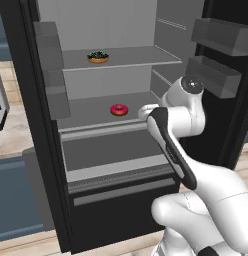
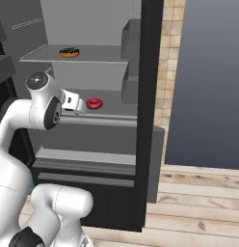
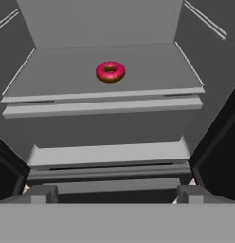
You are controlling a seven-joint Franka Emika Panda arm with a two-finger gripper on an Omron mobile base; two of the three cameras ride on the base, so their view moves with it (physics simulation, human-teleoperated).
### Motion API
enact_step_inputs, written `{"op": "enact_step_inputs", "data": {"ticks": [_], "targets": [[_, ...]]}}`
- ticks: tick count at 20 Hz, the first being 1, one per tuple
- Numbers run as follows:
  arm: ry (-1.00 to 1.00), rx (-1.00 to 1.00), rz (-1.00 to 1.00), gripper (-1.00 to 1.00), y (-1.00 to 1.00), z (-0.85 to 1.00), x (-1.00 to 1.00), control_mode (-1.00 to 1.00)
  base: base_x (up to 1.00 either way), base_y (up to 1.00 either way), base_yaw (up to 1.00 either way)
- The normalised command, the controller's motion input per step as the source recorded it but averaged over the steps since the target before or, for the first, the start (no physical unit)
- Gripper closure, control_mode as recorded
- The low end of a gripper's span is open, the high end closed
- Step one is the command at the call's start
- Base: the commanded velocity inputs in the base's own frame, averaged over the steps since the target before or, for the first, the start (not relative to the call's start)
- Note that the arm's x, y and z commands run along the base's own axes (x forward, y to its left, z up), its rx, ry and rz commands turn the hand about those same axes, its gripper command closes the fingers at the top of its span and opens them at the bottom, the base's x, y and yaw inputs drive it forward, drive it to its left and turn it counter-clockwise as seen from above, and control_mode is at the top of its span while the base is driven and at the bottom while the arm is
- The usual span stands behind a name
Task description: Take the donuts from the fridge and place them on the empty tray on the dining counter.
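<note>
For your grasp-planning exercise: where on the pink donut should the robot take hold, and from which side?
Grip the pink donut across its ring, or one pad through the hole, probably coming from the fridge's open front and slightly above: it lies flat on the shelf with room overhead.

fridge (image 1: 41,150) doors open, shelf (image 3: 67,71) front unobstructed

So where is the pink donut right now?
The pink donut lies on the fridge's middle shelf, one shelf below the chocolate donut, just ahead of the open pincer.
</note>
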Motion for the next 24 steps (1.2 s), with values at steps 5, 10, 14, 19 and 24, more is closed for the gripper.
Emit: {"op": "enact_step_inputs", "data": {"ticks": [5, 10, 14, 19, 24], "targets": [[0.0, 0.02, 0.0, -1.0, 0.0, 0.0, 0.01, -1.0, 0.0, 0.0, 0.0], [-0.01, 0.0, 0.0, -1.0, 0.03, -0.08, 0.4, -1.0, 0.0, 0.0, 0.0], [0.0, 0.0, 0.0, -1.0, 0.01, -0.19, 0.58, -1.0, 0.0, 0.0, 0.0], [0.0, 0.0, 0.0, -1.0, 0.0, -0.16, 0.44, -1.0, 0.0, 0.0, 0.0], [0.0, 0.0, 0.0, -1.0, 0.0, -0.14, 0.48, -1.0, 0.0, 0.0, 0.0]]}}
